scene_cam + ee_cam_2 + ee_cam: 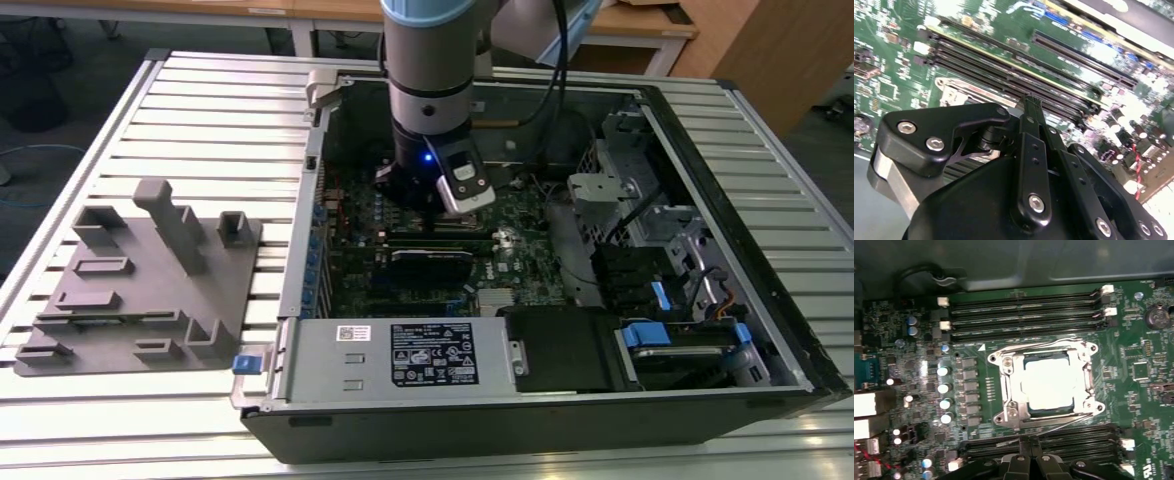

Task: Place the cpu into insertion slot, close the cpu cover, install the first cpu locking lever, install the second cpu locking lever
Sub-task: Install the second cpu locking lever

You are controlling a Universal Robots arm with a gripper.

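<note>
In the first wrist view the cpu lies flat in the insertion slot, its bright silver top showing through the window of the cpu cover. The cover lies down over it. Thin wire levers run along two sides of the frame. My gripper hovers beside the socket over the memory slots, fingers together with nothing between them. The second wrist view has the black fingers meeting at one tip, with a corner of the socket behind them. In the exterior view the gripper hangs low over the green board.
Long black memory slots flank the socket on both sides. A row of capacitors stands by it. The open computer case walls in the board, with a power supply in front. A grey fixture plate lies at the exterior view's left.
</note>
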